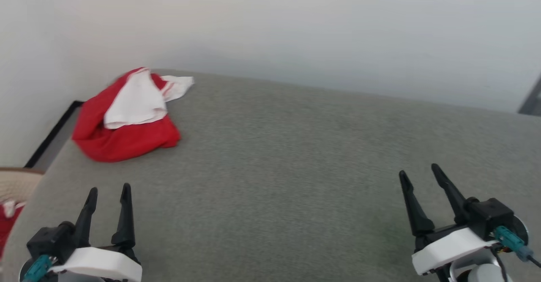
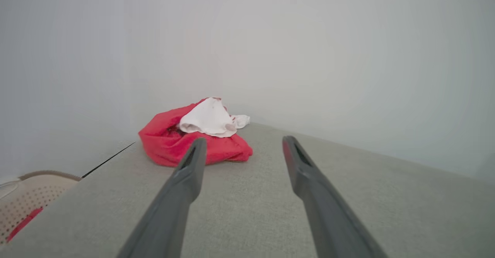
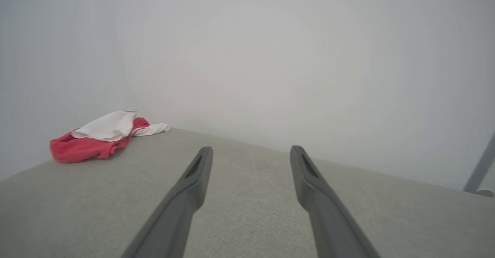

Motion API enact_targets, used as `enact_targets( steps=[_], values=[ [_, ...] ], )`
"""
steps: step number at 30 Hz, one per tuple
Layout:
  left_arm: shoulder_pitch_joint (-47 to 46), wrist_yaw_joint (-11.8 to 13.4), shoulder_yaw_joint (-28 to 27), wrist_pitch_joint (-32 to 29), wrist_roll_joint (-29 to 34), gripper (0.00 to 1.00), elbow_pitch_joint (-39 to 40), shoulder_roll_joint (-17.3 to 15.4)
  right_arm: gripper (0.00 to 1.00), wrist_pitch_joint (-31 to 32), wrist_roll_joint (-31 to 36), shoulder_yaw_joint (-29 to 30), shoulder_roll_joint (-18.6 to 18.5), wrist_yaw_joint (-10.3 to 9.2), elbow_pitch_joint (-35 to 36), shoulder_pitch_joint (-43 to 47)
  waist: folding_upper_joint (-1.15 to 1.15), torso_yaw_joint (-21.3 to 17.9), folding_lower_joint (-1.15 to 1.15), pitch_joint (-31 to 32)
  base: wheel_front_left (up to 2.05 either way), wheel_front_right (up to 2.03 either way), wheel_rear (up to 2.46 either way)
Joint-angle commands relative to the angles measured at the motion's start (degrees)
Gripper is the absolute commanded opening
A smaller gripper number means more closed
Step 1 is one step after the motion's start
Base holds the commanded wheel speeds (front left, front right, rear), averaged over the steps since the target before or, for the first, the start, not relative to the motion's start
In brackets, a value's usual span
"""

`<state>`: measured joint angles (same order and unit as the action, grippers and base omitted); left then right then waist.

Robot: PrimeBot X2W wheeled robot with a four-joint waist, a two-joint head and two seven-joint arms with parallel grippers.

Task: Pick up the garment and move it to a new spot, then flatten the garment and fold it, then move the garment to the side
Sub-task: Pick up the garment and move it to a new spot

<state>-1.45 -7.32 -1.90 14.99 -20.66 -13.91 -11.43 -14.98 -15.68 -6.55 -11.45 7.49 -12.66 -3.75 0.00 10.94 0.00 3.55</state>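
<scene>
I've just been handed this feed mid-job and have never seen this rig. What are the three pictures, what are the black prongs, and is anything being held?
The prongs are the robot's two grippers, each with two long dark fingers. The head view looks down from the robot's head: left gripper at lower left, right gripper at lower right. The other two pictures come from wrist cameras looking along each gripper's own fingers: left gripper, right gripper. A crumpled red and white garment lies at the far left corner of the grey surface. Both grippers are open and hold nothing. A basket stands beside the surface, on the left.
</scene>
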Motion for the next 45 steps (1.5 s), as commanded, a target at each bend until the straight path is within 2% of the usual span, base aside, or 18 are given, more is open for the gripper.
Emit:
enact_targets(
  steps=[1,6,17,34,45],
  values=[
    [0.57,-0.19,-0.92,0.29,0.27,1.0,-0.26,0.14,1.0,-0.32,-0.6,-1.03,0.13,0.0,-0.25,-0.45,0.0,3.71,0.0,0.92,0.0,0.0,0.0],
    [0.62,-0.19,-2.43,0.29,0.24,1.0,-1.21,0.14,1.0,-0.32,-1.26,-3.04,0.28,0.0,-0.47,-0.89,0.0,8.22,0.0,1.45,0.0,0.0,0.0],
    [1.36,-0.17,-6.5,0.29,0.21,1.0,-1.78,1.39,1.0,-0.32,-1.93,-6.28,0.64,0.0,-0.22,-1.8,0.0,15.21,0.0,1.61,0.0,0.0,0.0],
    [2.26,-0.16,-11.35,0.29,1.07,1.0,0.58,4.49,1.0,-0.32,-3.17,-9.47,-0.88,0.0,-1.54,-6.17,0.0,17.42,0.0,-1.1,0.0,0.0,0.0],
    [-1.1,-0.18,-9.95,0.29,1.01,1.0,-1.62,4.54,1.0,-0.32,-3.48,-8.75,-1.84,0.0,-1.7,-5.47,0.0,17.77,0.0,-1.72,0.0,0.0,0.0]
  ],
)
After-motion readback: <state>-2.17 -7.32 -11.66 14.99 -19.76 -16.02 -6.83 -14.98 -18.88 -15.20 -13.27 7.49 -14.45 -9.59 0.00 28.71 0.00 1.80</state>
